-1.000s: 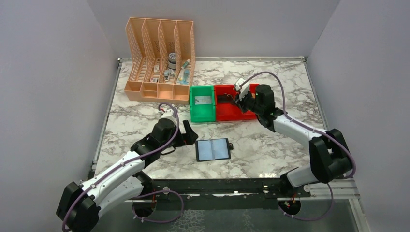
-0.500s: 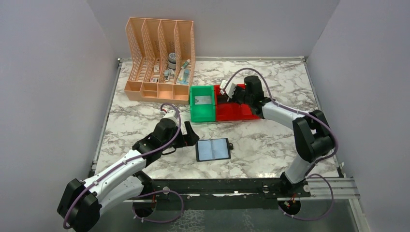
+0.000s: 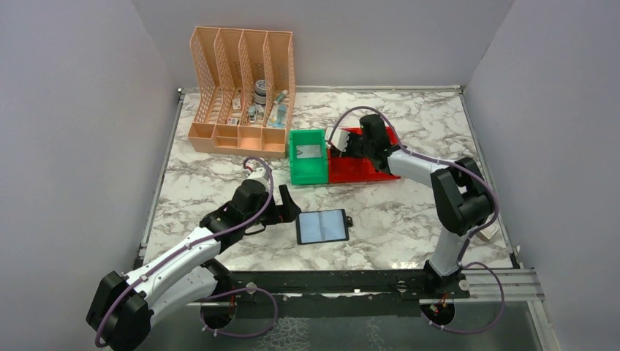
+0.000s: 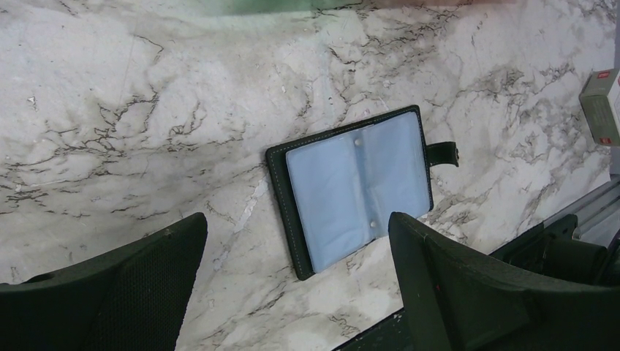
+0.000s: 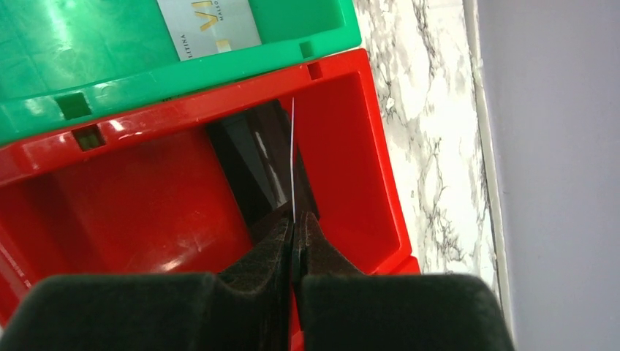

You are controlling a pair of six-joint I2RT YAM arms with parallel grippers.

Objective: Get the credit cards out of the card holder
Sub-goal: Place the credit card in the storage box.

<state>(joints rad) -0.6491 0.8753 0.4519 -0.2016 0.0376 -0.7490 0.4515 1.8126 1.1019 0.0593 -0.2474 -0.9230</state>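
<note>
Grey walls close in a marbled bench. At its back left stands a peach file organizer. From the near-left base the left arm lies low, stretched toward the middle. Its left claw is spread wide just left of the card holder, which lies opened flat with its blue-grey pockets up and its tab to the right. Behind it a green bin holds one pale credit card and touches a red bin on its right. The right arm stands up from its base, folds sharply at the elbow and reaches back leftward over the red bin. The right claw is pressed together on a thin white card, seen edge-on.
</note>
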